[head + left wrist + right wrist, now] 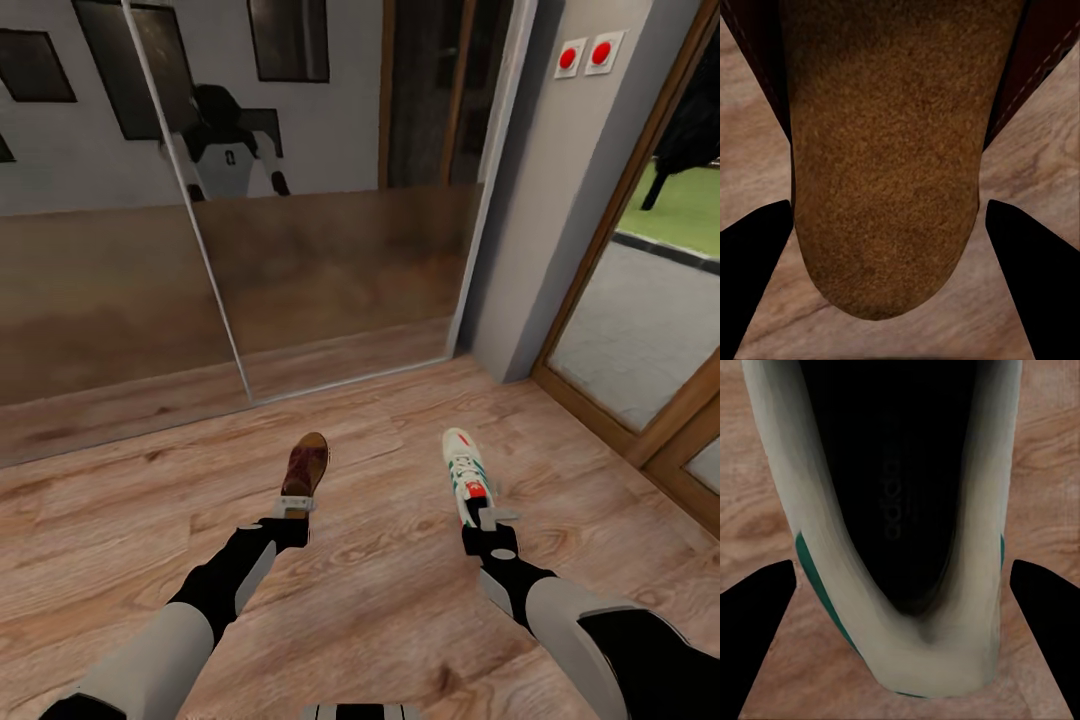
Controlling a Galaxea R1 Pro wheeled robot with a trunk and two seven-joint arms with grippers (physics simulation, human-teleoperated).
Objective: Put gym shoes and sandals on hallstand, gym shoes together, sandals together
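Note:
A dark brown sandal (305,466) sticks out forward from my left gripper (297,508), which is shut on its heel end; in the left wrist view the sandal's footbed (889,150) sits between the two dark fingers (754,255). A white gym shoe (465,478) with green stripes and a red tongue patch is held the same way by my right gripper (487,516), and its dark opening (896,487) faces the right wrist camera. Both shoes hang over the wood-plank corridor floor (400,600). The hallstand is out of view.
Mirrored sliding doors (200,260) stand ahead and reflect the robot. A grey wall pillar (560,200) with two red buttons (585,55) is at the right front. A wood-framed glass door (650,330) to the outside lies at the far right.

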